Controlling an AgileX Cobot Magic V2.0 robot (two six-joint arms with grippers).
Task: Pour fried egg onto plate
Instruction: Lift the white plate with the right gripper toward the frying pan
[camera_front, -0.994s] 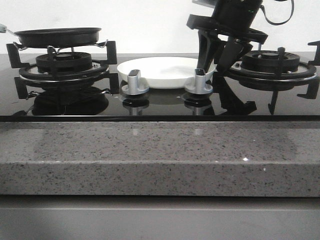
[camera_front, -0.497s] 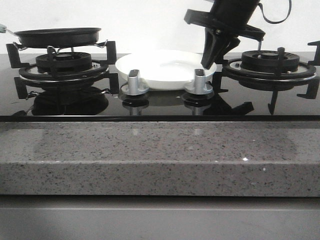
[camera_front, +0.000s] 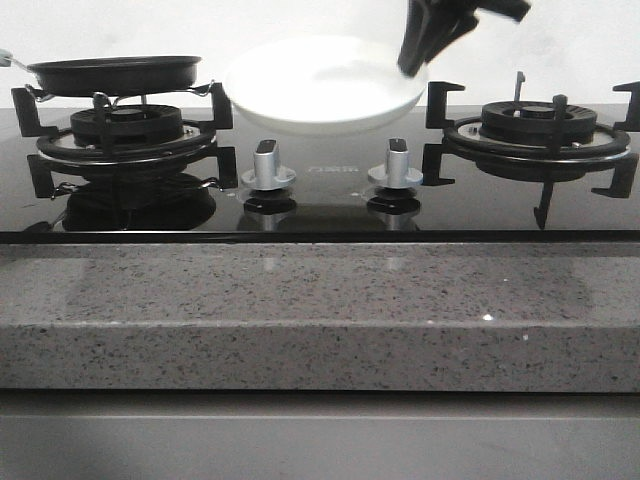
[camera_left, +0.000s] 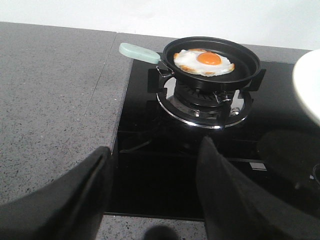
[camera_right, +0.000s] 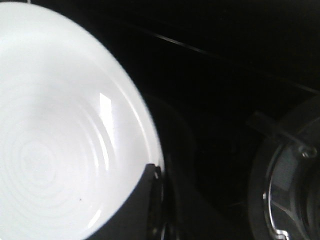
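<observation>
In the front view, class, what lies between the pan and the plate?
Only the left burner's black grate; the pan sits on it, the plate lifted beside it.

Kitchen: gas hob (camera_front: 330, 195) (two burners, knobs), speckled stone counter (camera_front: 320, 310).

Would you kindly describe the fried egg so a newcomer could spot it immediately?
Find the black glass hob, then its burner nearest the grey counter. A black pan with a mint handle sits there; the fried egg lies inside, white with an orange yolk.
</observation>
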